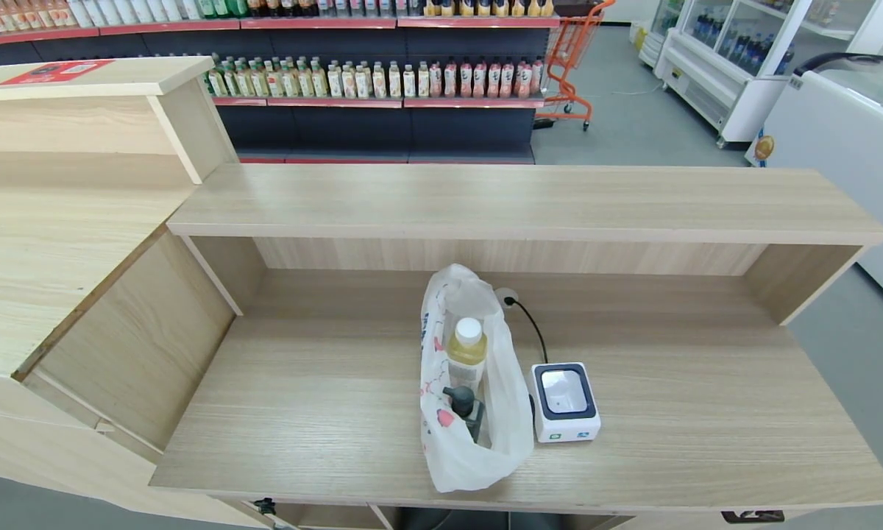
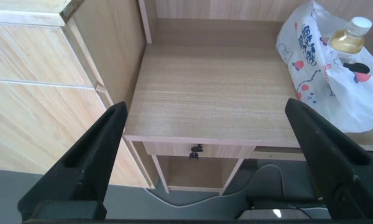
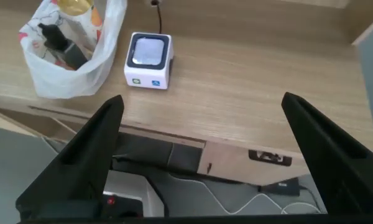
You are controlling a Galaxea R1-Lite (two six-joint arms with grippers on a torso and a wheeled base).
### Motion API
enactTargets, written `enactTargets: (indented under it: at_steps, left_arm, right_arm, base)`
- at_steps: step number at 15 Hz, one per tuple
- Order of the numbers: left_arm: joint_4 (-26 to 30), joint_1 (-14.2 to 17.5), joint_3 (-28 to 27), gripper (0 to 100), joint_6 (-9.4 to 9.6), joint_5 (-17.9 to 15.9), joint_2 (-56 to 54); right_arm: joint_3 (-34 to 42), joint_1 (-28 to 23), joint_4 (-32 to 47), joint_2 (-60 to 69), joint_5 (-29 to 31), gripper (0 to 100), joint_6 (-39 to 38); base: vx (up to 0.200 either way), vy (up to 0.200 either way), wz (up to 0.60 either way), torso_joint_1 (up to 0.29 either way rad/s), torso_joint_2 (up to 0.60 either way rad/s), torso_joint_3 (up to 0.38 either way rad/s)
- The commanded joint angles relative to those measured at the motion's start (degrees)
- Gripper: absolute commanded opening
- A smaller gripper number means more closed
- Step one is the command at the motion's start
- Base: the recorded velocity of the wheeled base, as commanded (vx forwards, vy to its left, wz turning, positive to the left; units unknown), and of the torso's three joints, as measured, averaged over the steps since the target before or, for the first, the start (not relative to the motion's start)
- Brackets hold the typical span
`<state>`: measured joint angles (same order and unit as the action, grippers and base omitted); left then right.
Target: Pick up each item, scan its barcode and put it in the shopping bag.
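Left hand (image 2: 205,109) and right hand (image 3: 202,101) wide-fingered, off counter (image 1: 302,412) front edge.

Matt wood-grain counter (image 1: 324,397); thin crinkled plastic shopping bag (image 1: 511,412); glossy-topped scanner (image 1: 565,401)

One plastic shopping bag (image 1: 515,412) stands on one worktop (image 1: 302,412). Two bottles are inside it: one yellow-drink bottle (image 1: 467,350) with a white cap and one dark pump bottle (image 1: 465,408). There is one barcode scanner (image 1: 565,401) with one black cable (image 1: 531,320).
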<state>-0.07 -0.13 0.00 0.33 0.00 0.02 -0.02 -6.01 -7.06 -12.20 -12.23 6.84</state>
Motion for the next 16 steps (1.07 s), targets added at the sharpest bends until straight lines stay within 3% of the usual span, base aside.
enactTargets:
  at_steps: [1, 3, 16]
  left_arm:
    - [-0.01, 0.05, 0.00, 100, 0.02, 0.00, -0.02]
    - [-0.01, -0.04, 0.00, 100, 0.02, 0.00, -0.02]
    - [-0.01, 0.05, 0.00, 100, 0.02, 0.00, -0.02]
  right_arm:
    - [0.02, 0.74, 2.40, 6.58, 2.47, 100, -2.00]
    - [0.02, 6.98, 2.58, 9.39, 2.73, 100, -2.53]
    - [0.02, 6.10, 2.75, 12.20, 2.73, 100, -2.27]
  base:
    - [0.000, 0.000, 0.00, 0.000, 0.00, 0.000]
    - [0.000, 0.000, 0.00, 0.000, 0.00, 0.000]
    - [0.000, 0.000, 0.00, 0.000, 0.00, 0.000]
